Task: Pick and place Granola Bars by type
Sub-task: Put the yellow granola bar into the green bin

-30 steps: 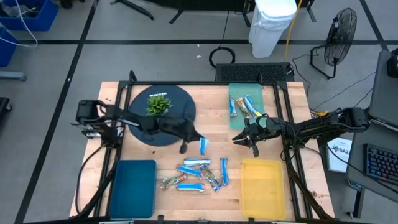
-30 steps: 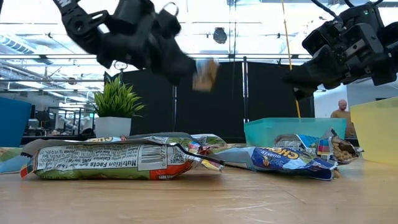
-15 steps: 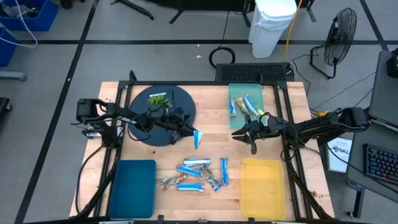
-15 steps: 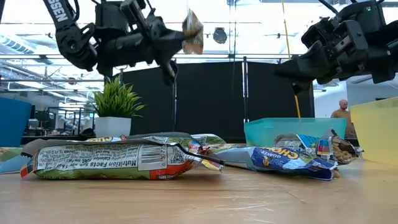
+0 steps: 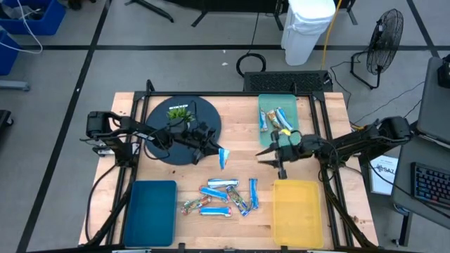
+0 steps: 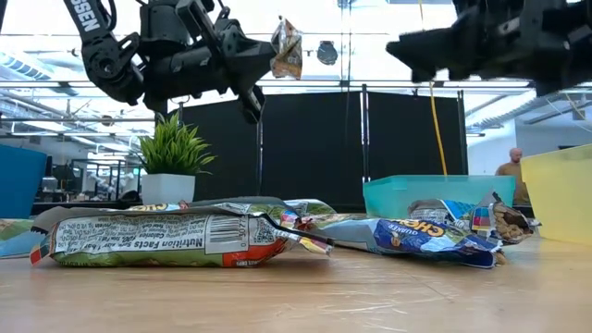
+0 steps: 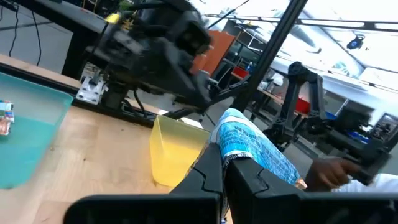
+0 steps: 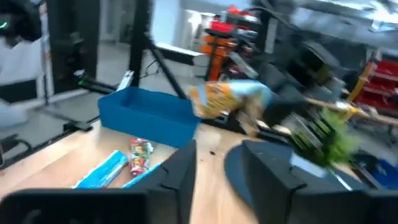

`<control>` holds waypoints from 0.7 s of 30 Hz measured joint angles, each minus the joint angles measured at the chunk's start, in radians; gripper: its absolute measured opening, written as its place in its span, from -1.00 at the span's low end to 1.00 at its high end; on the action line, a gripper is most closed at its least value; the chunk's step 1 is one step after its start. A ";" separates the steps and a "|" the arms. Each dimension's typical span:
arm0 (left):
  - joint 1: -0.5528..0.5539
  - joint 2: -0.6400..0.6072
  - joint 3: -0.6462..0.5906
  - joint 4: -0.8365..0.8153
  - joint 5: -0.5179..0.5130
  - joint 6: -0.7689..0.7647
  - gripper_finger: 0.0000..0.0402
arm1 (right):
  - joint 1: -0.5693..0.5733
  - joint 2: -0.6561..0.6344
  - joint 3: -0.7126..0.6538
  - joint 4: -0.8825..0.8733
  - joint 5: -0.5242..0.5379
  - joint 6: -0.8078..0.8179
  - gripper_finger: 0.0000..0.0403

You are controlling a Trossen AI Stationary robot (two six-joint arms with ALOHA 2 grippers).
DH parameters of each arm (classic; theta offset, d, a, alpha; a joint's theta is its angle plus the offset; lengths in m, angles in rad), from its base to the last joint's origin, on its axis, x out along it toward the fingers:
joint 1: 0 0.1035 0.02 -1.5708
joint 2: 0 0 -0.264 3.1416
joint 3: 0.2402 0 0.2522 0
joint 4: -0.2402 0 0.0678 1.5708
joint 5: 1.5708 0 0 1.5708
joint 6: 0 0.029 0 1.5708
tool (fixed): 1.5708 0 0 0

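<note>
My left gripper (image 5: pixel 215 150) is shut on a blue-and-white granola bar (image 5: pixel 223 157), high above the table's middle, beside the dark round plate; the low view shows that bar (image 6: pixel 287 46) well up in the air. Several more bars (image 5: pixel 226 197) lie flat in a loose pile near the table's near edge, between the blue and yellow trays. Further bars (image 5: pixel 276 119) lie in the teal tray. My right gripper (image 5: pixel 272 157) is open and holds nothing, in the air just near of the teal tray and right of the held bar. My left gripper pinches the bar by one end (image 7: pixel 231 144) between its two fingers (image 7: pixel 208 171). The bar sticks out beyond the fingertips toward the table's right and is lifted clear of the table, tilted upward (image 6: pixel 287 46).
A teal tray (image 5: pixel 265 138) sits at the far right, a yellow tray (image 5: pixel 297 211) at the near right, a blue tray (image 5: pixel 150 211) at the near left. A potted plant (image 5: pixel 179 116) stands on a dark round plate (image 5: pixel 169 151) at the far left. A person shows far off (image 6: pixel 507 165).
My left gripper has carried the bar upward and a little toward the far-left, away from the pile, then held still. My right gripper has risen and moved toward the table's middle and near side, away from the teal tray.
</note>
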 joint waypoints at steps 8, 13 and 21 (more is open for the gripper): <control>0.001 0.000 0.000 -0.002 0.000 0.000 -0.98 | 0.094 0.243 0.234 -0.111 0.292 -0.263 0.20; 0.001 0.000 0.000 -0.010 -0.003 0.000 -0.97 | 0.124 0.365 0.341 -0.112 0.454 -0.471 0.26; 0.004 0.000 0.001 -0.072 -0.045 0.018 -0.97 | 0.152 0.384 0.382 -0.069 0.574 -0.634 0.15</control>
